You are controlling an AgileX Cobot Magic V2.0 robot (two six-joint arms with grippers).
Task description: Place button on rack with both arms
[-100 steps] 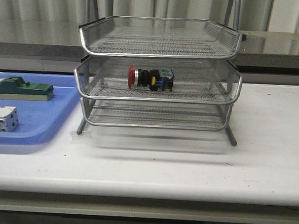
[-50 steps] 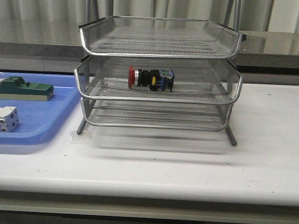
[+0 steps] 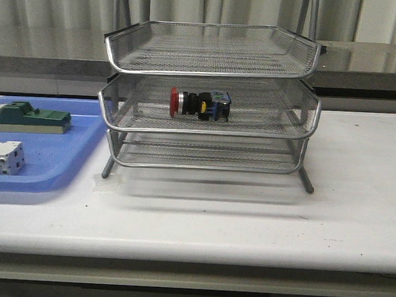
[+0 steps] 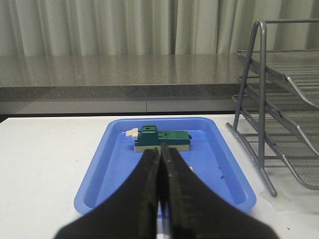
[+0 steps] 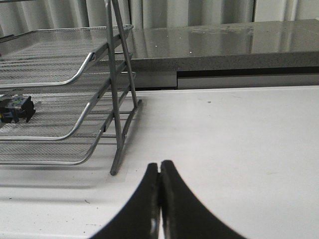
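The button (image 3: 199, 103) lies on its side on the middle tier of the silver wire rack (image 3: 209, 132), red head to the left. The right wrist view catches only its dark rear end (image 5: 15, 110) inside the rack (image 5: 75, 79). Neither arm appears in the front view. My left gripper (image 4: 160, 149) is shut with nothing in it, above the near end of the blue tray (image 4: 99, 164). My right gripper (image 5: 159, 165) is shut and empty, over bare table to the right of the rack's leg.
The blue tray (image 3: 63, 160) at the left holds a green block (image 3: 32, 117) and a white block (image 3: 1, 158). A grey ledge (image 3: 365, 61) and curtains run behind the white table (image 3: 247, 225). The rack's side frame (image 4: 261, 99) stands beside the tray.
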